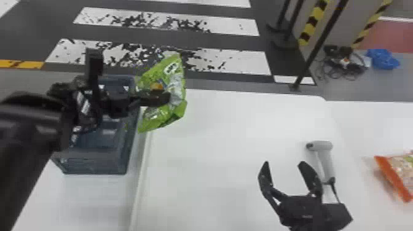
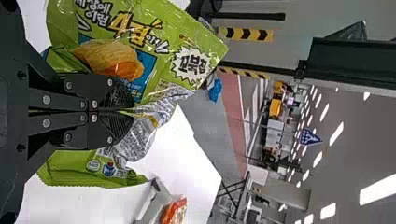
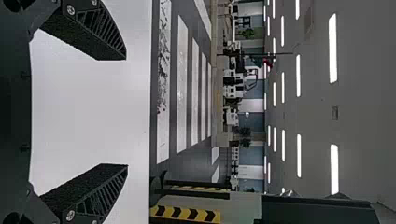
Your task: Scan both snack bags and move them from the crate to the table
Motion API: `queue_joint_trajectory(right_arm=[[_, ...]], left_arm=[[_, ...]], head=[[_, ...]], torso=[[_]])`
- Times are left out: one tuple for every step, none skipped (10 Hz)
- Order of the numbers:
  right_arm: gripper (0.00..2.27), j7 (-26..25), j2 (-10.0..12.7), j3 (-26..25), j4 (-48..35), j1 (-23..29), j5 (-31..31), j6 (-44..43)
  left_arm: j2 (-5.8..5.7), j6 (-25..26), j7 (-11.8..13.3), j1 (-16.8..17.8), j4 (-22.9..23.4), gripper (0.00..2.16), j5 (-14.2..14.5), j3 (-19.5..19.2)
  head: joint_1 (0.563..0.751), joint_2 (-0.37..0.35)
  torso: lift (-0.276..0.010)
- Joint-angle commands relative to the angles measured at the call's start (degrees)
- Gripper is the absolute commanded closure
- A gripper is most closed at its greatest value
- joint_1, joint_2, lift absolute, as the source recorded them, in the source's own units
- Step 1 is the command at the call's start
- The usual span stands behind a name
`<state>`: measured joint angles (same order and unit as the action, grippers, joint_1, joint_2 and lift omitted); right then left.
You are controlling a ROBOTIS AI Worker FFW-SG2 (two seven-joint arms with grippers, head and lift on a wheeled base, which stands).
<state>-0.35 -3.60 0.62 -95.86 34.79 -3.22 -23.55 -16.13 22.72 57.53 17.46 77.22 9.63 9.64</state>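
Left tool (image 1: 164,98) clamped on green snack bag (image 1: 176,73) in head view, bag held up at crate's (image 1: 95,166) table-side edge; right tool (image 1: 284,163) over table (image 1: 227,129), fingers apart, near scanner (image 1: 322,146); orange snack bag (image 1: 395,172) on table at far right; left wrist view: left tool (image 2: 133,111) pinches green snack bag's crumpled middle; right wrist view: right tool's fingers (image 3: 88,191) wide apart, table behind.

bright overhead light from white ceiling strips (image 3: 333,48), small glints on the green snack bag (image 2: 112,58)
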Motion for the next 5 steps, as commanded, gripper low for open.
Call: queue_joint_trajectory(right_arm=[[0.11, 0.0, 0.1, 0.0, 0.0, 0.1, 0.0, -0.2], [0.12, -0.1, 0.1, -0.1, 0.0, 0.2, 0.0, -0.2], [0.12, -0.1, 0.1, -0.1, 0.0, 0.3, -0.1, -0.2], [0.12, -0.1, 0.1, -0.1, 0.0, 0.2, -0.3, -0.4], [0.12, -0.1, 0.1, -0.1, -0.1, 0.3, -0.3, -0.4]], left_arm=[[4.00, -0.1, -1.6, 0.2, -0.9, 2.13, -2.3, 3.9], [5.49, -0.3, -2.5, 0.5, -2.1, 2.13, -2.6, 6.7], [7.16, -0.3, -4.1, 0.6, -3.0, 2.13, -4.3, 9.1], [8.31, -0.1, -5.7, 0.6, -3.7, 2.13, -4.7, 11.3], [9.19, -0.1, -7.6, 0.6, -4.7, 2.13, -5.1, 13.7]], head=[[0.695, -0.156], [0.695, -0.180], [0.695, -0.227], [0.695, -0.266], [0.695, -0.303]], torso=[[-0.037], [-0.037], [-0.037], [-0.037], [-0.037]])
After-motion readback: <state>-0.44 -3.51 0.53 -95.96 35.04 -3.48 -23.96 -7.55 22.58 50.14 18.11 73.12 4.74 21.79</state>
